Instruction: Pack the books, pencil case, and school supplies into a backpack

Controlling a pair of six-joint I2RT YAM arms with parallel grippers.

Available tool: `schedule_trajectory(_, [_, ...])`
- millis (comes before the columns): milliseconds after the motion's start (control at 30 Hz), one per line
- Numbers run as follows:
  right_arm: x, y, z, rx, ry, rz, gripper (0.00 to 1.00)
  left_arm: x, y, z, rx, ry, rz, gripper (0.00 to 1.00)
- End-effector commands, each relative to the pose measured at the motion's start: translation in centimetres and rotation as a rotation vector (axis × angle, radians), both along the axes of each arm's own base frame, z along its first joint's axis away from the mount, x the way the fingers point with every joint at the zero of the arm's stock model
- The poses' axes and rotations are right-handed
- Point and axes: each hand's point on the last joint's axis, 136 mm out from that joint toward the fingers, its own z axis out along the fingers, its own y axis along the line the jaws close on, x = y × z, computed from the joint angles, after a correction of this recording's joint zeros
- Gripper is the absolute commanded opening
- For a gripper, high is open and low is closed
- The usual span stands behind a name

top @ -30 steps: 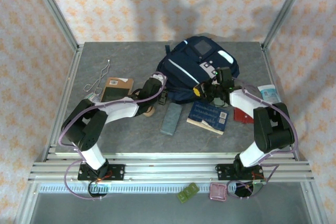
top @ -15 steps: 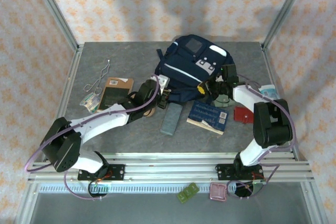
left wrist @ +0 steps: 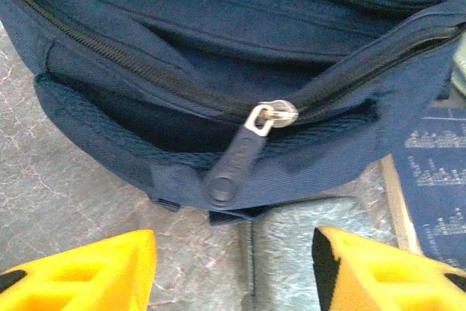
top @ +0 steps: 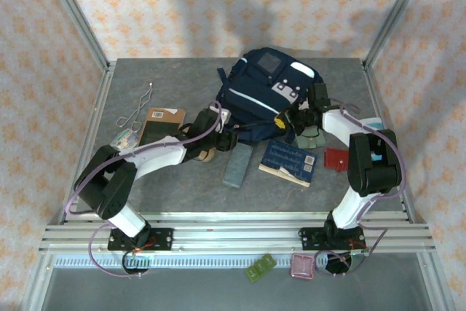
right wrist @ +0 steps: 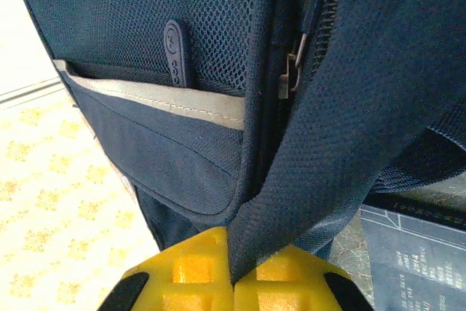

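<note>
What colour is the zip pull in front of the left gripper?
Navy blue pull tab on a silver slider; clearest in left wrist view.

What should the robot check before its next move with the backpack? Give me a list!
1. Left jaws free: ok, they are open with nothing between them, just short of the zipper pull.
2. Backpack held steady: ok, the right jaws are shut on its strap.
3. Zipper open wide enough for books: cannot tell; the slider sits partway along.
4. Blue book ready to pick up: ok, it lies flat on the table with nothing on it.
5. Grey-blue case ready: ok, it lies free beside that book.
</note>
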Motion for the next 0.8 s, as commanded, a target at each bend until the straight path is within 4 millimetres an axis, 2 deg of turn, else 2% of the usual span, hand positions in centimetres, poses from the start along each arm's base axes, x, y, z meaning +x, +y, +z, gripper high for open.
schedule_trajectory(0, [2.3, -1.2, 1.0, -0.028, -0.130, -0.033, 0.00, 1.4, -1.9, 2.8, -0.133, -0.016, -0.068, 0.63])
schedule_trajectory(233, [2.1, -1.1, 0.9, -0.017, -0.129, -0.033, 0.00, 2.9, -2.3, 2.4, -0.154, 0.072, -0.164, 0.65])
schedule_trajectory(500, [2.1, -0.8, 0.8, 0.009, -0.126, -0.034, 0.00, 3.2, -1.5, -0.6, -0.023, 0.141, -0.172, 0.66])
schedule_trajectory(633, [2.3, -0.7, 0.8, 0.013, -0.128, -0.031, 0.00, 2.7, -1.0, -1.8, 0.030, 0.177, -0.175, 0.57])
schedule_trajectory(767, [2.3, -0.7, 0.5, 0.011, -0.121, -0.035, 0.00, 1.7, -1.5, -1.5, 0.001, 0.185, -0.206, 0.43])
